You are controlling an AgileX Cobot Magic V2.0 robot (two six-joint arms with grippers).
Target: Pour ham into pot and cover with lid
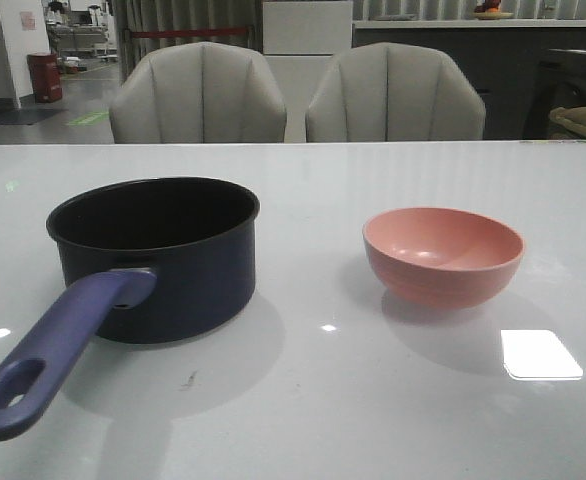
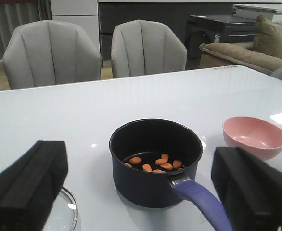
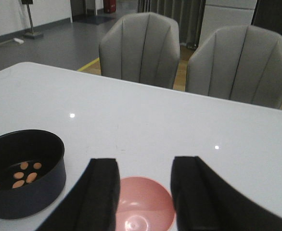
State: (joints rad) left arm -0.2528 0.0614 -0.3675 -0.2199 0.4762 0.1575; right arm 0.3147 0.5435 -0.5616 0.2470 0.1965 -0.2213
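Two tools, left spread wide, right partly open, gripping nothing: left tool point(image 2: 141, 192) above the dark navy round saucepan point(image 2: 155, 161), right tool point(image 3: 145, 192) over the salmon-pink round bowl point(image 3: 143, 207). Orange-yellow ham bits point(image 2: 155, 163) in the saucepan, seen only from the wrists. Clear glass steel-rimmed lid point(image 2: 64, 211) on the white tabletop point(image 1: 373, 400) beside the saucepan.

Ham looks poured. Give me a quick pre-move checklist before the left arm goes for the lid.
1. Orange ham bits inside the dark navy saucepan: ok.
2. Salmon-pink round bowl empty and upright: ok.
3. Left end effector open, holding nothing: ok.
4. Right end effector open, above the bowl: ok.
5. Clear glass lid flat on the white table beside the pot: ok; knob hidden, cannot tell.
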